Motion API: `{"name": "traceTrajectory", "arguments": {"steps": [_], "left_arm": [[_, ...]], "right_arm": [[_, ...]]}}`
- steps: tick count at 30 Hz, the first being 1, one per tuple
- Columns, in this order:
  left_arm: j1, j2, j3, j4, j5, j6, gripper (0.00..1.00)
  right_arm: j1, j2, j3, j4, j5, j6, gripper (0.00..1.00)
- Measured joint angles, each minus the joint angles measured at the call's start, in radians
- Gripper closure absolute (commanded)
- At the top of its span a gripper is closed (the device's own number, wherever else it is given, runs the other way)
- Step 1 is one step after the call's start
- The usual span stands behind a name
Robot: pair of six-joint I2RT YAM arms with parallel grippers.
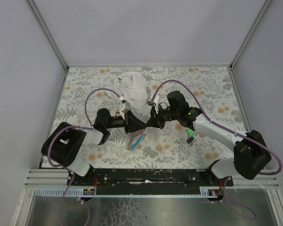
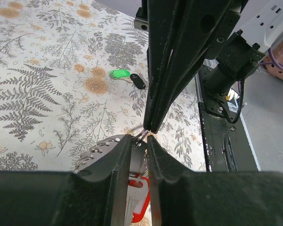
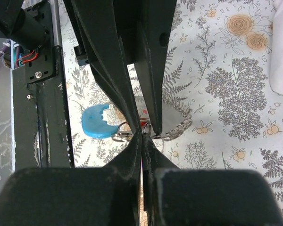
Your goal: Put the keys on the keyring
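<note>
My left gripper (image 1: 137, 125) and right gripper (image 1: 151, 123) meet tip to tip above the middle of the table. In the left wrist view my left gripper (image 2: 139, 139) is closing on the thin metal keyring (image 2: 142, 135). A red key (image 2: 140, 197) hangs on the ring between the fingers. My right gripper (image 2: 151, 128) comes in from above and pinches the ring's wire. In the right wrist view my right gripper (image 3: 142, 133) is shut, with the light-blue piece (image 3: 96, 123) and grey strap (image 3: 178, 117) beyond it. A green key (image 2: 119, 74) lies apart on the table. No yellow key shows.
A white cloth (image 1: 132, 88) lies bunched at the back centre of the floral mat. The green key (image 1: 190, 136) lies under the right forearm, with a black tag (image 2: 138, 81) beside it. The light-blue piece (image 1: 137, 140) hangs below the grippers. Grey walls close three sides.
</note>
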Motion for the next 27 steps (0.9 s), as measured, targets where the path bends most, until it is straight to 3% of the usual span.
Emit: {"name": "traceTrajectory", "arguments": {"steps": [5,11,16,27], "left_arm": [[0.0,-0.006,0.0,0.01,0.011,-0.003,1.0],[0.0,-0.046,-0.001,-0.037,0.01,0.013,1.0],[-0.005,-0.142,-0.002,-0.176,-0.026,0.084,1.0],[-0.084,-0.305,0.079,-0.606,-0.241,0.314,1.0]], "right_arm": [[0.001,0.0,0.0,-0.005,0.002,-0.005,1.0],[0.001,-0.001,0.0,-0.002,0.009,-0.009,1.0],[0.006,-0.013,0.0,0.009,0.02,-0.008,0.8],[0.007,-0.083,-0.041,0.011,0.071,-0.087,0.56]]}}
